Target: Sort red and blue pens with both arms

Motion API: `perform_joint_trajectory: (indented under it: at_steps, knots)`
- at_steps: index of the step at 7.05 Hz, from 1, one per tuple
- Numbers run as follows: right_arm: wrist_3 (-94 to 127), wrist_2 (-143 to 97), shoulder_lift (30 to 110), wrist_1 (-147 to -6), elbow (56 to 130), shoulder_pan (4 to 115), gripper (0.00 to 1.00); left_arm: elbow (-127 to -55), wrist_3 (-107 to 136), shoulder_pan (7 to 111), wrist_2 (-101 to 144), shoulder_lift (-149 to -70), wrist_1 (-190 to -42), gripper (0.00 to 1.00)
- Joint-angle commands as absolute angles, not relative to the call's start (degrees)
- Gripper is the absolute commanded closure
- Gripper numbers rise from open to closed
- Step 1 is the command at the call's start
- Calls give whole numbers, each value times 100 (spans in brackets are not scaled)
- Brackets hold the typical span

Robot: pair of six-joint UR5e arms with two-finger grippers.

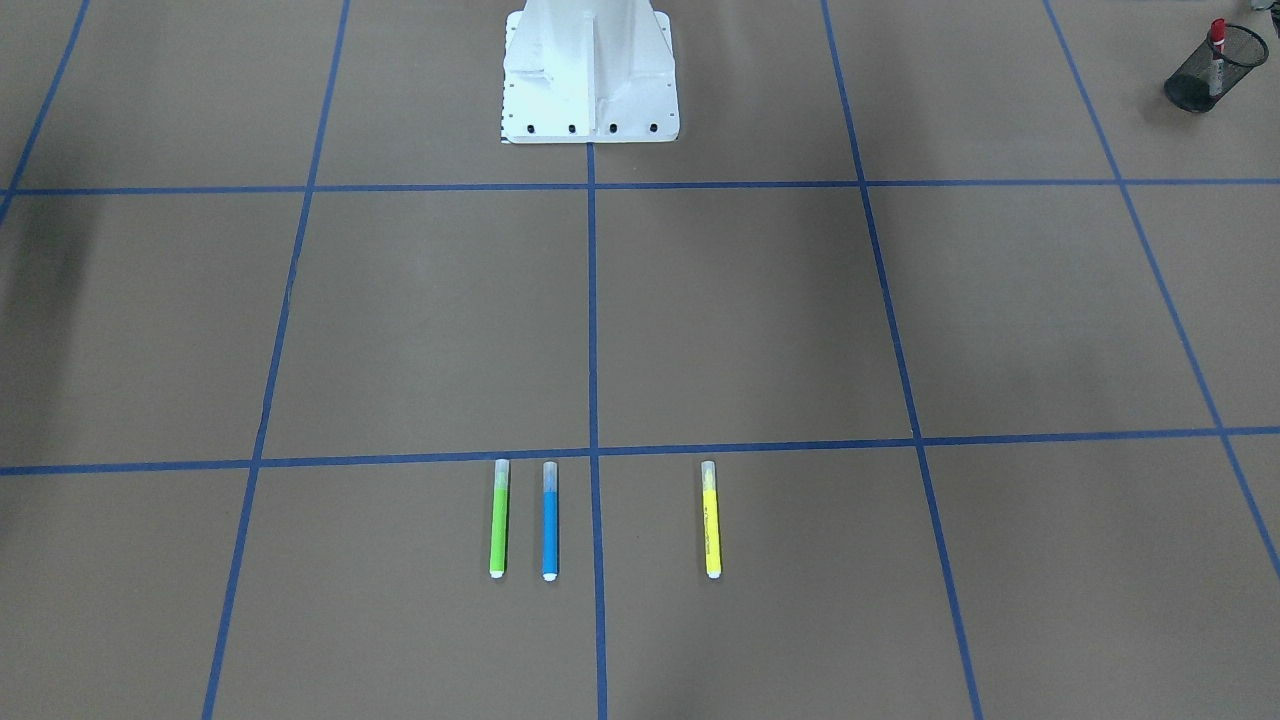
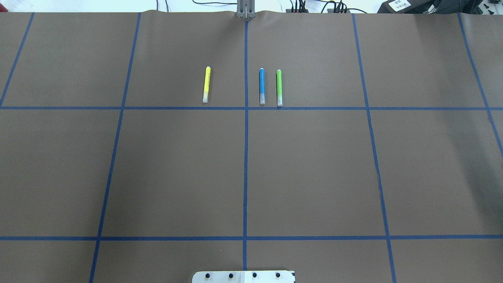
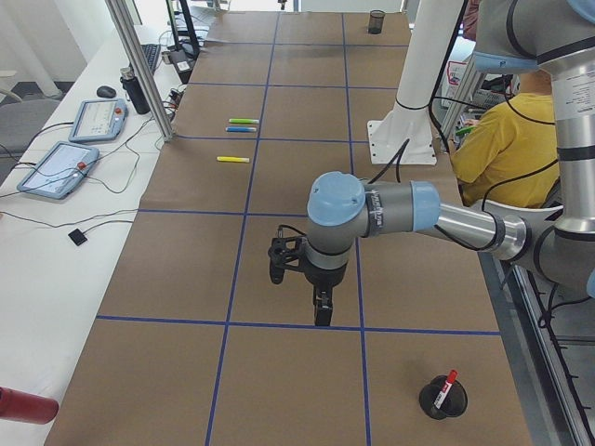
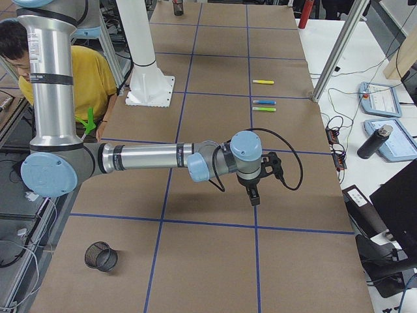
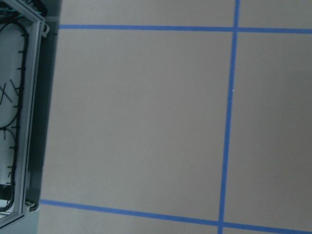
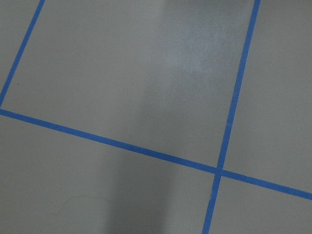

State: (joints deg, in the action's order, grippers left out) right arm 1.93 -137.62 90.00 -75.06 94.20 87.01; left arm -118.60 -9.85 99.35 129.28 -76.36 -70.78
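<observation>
You won't find any text you can read here. The white label (image 2: 399,4) on the black box (image 2: 390,8) at the table's far edge carries dark print, too small to make out. The tablet screen (image 3: 56,168) is likewise blurred.

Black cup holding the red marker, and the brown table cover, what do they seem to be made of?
Black cup: likely metal wire mesh, matte black; the red marker shows through its open lattice wall.
Table cover: probably paper or a thin vinyl sheet, matte brown; it lies flat and ripples slightly at the far edge.
</observation>
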Motion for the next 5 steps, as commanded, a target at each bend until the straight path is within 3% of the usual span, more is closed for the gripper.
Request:
perform_joint_trajectory:
  at_steps: [1, 3, 5]
  knots:
    - [202, -13772, 9035, -7506, 9404, 8701, 0, -11194, -817, 9327, 13278, -8041, -7711, 0]
    - [865, -13773, 8983, -7471, 9552, 8518, 0, -10129, -721, 9237, 13307, -8130, -9389, 0]
    - [2269, -13694, 8808, -7488, 10035, 7817, 0, -10081, 148, 9211, 13307, -8323, -9475, 0]
